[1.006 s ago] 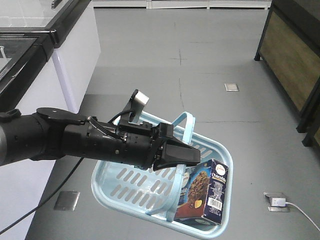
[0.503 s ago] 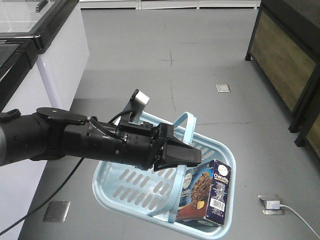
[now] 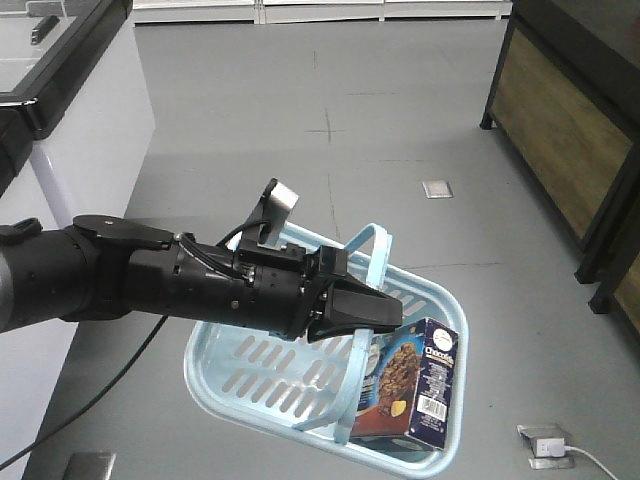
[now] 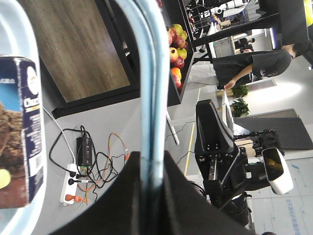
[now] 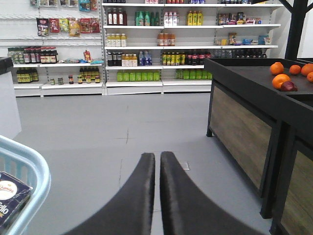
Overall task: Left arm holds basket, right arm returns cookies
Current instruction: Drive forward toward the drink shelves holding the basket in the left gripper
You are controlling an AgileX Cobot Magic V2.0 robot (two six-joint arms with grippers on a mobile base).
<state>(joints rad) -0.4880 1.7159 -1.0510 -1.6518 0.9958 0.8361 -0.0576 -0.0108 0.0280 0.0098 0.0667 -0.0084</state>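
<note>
cookies (image 3: 415, 385) upright in basket (image 3: 205, 372) — just below left gripper (image 3: 393, 315)

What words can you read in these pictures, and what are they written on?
"Choco...": side of the carton in the basket; the rest of the word is blurred.
"...ello": the carton's corner in the right wrist view; the start of the word is cut off.
Round logo on the carton: script too blurred to read.
Barcode panel: print too small to read.
Shelf bottles: labels too small to read.
</note>
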